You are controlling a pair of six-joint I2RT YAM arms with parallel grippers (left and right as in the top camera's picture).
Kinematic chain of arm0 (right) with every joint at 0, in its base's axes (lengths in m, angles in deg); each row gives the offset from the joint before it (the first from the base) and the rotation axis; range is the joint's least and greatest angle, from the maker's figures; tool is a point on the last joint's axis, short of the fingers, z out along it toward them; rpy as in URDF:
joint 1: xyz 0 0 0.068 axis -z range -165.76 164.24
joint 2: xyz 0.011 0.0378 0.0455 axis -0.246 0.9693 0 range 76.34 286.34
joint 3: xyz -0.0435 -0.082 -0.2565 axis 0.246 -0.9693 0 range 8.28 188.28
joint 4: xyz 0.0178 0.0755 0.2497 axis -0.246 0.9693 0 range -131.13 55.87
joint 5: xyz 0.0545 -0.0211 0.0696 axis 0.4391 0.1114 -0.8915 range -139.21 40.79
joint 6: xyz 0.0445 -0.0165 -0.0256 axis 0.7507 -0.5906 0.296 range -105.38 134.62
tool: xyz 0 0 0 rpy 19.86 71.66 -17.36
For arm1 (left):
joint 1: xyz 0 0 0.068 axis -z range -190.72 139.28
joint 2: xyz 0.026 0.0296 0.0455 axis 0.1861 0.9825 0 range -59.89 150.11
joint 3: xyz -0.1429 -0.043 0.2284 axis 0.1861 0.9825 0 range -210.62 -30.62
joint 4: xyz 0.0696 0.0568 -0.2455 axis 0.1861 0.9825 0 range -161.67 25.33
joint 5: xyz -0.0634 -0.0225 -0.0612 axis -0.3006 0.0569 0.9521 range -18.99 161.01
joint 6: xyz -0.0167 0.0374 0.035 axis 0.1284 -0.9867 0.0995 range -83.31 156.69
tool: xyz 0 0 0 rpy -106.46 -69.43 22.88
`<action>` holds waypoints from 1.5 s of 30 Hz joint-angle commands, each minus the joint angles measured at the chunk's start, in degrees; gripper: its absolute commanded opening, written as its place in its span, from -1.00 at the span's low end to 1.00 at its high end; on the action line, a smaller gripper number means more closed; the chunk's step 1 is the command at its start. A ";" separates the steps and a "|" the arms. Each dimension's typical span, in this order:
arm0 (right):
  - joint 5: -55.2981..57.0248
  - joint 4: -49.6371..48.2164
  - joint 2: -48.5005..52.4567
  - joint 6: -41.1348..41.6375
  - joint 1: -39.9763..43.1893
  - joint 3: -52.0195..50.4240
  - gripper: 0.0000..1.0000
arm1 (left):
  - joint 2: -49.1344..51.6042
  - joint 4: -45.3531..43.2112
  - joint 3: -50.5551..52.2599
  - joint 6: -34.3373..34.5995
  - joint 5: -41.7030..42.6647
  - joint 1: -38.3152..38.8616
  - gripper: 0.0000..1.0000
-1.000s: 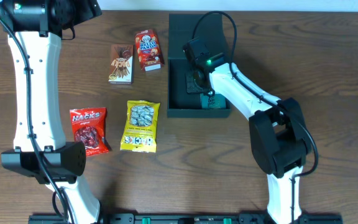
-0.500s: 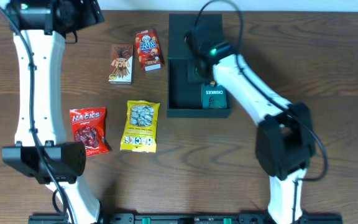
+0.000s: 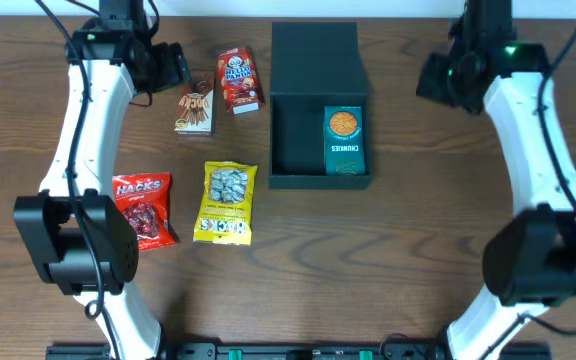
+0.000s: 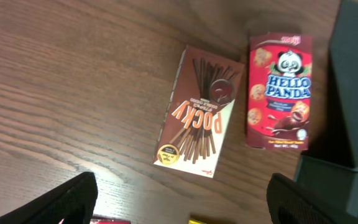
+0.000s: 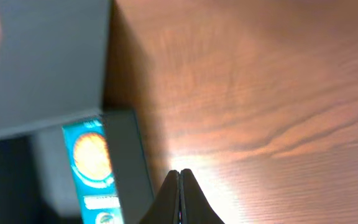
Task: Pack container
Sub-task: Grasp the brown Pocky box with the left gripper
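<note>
One snack is in the container (image 3: pixel 296 135) so far, a teal carton (image 3: pixel 344 141) lying flat by its right wall. Four more snacks wait on the table (image 3: pixel 418 250) to its left. I think the job now is picking the next one. The left claw (image 4: pixel 182 202) is wide open with nothing in it, and it hangs near the brown Pocky box (image 4: pixel 199 113), not touching it. Next it would need to go down, put a finger on each long side of that box, squeeze, and lift it over the wall into the bare left part. The right claw (image 5: pixel 179 196) is shut tight on nothing, over bare table to the right of the container. The container sits at the far middle of the table. It is dark, dull, boxy card, much bigger than any snack, with its lid flap lying open behind it.
</note>
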 commanded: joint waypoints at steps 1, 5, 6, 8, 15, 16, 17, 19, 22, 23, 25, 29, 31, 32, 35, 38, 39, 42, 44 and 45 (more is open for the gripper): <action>-9.42 -2.19 2.10 -1.07 -0.87 -5.11 -0.97 | 0.26 -0.79 1.84 -1.31 -1.05 0.00 0.79; -14.19 -5.09 5.14 -1.03 -1.31 -9.33 -0.97 | 0.26 -1.53 3.74 -2.23 -2.40 0.00 0.84; -15.56 -5.84 6.01 -1.03 -1.36 -9.99 -0.97 | 0.26 -2.14 4.52 -2.86 -2.43 0.00 0.83; -17.07 -6.60 7.54 -1.01 -1.55 -10.25 -0.97 | 0.26 -3.58 6.75 -2.93 -2.43 0.00 0.84; -17.55 -9.53 9.49 -0.83 -3.43 -10.25 -0.97 | 0.26 -9.38 13.55 -2.93 -4.20 0.02 0.84; -17.55 -9.81 9.77 -0.81 -3.74 -10.25 -0.97 | 0.26 -9.99 14.19 -2.95 -4.37 0.00 0.84; -17.53 -10.25 10.34 -0.79 -4.17 -10.25 -0.97 | 0.26 -11.28 15.15 -2.95 -4.37 0.00 0.86; -17.51 -10.64 10.95 -0.15 -4.55 -10.25 -0.97 | 0.26 -12.90 16.17 -2.95 -4.33 0.02 0.86; -17.31 -10.99 11.78 -0.15 -4.79 -10.25 -0.97 | 0.26 -15.26 17.97 -2.97 -4.31 0.02 0.88; -17.29 -11.10 11.89 -0.17 -4.76 -10.25 -0.97 | 0.26 -15.76 18.43 -2.95 -4.28 0.02 0.88; -17.29 -11.43 11.89 -0.17 -4.79 -10.25 -0.96 | 0.28 -16.28 18.93 -2.97 -3.69 0.02 0.88; -16.87 -11.69 11.89 -0.20 -4.79 -10.25 -0.97 | 1.05 -18.53 19.54 -4.57 -3.67 0.33 0.90; -16.83 -11.69 11.89 -0.20 -4.76 -10.25 -0.96 | 2.36 -19.28 19.54 -5.51 -3.23 0.81 0.93; -16.81 -11.65 11.89 -0.20 -4.76 -10.25 -0.97 | 3.23 -19.65 19.54 -6.05 -3.26 1.20 0.93; -16.83 -11.61 11.89 -0.20 -4.76 -10.25 -0.97 | 5.03 -20.96 19.54 -7.50 -3.23 2.25 0.95; -16.83 -11.58 11.89 -0.20 -4.79 -10.25 -0.97 | 6.10 -22.47 19.54 -8.17 -3.26 3.04 0.93; -16.85 -11.58 11.89 -0.17 -4.76 -10.25 -0.97 | 6.69 -23.15 19.54 -8.15 -3.23 3.32 0.91; -16.83 -11.54 11.89 -0.20 -4.76 -10.25 -0.97 | 8.50 -23.52 19.54 -8.17 -3.26 3.67 0.91; -16.83 -11.47 11.89 -0.20 -4.76 -10.25 -0.97 | 9.66 -23.82 19.54 -8.39 -3.28 3.76 0.91; -16.83 -11.47 11.89 -0.20 -4.76 -10.25 -0.97 | 9.75 -23.98 19.54 -8.39 -3.28 3.76 0.91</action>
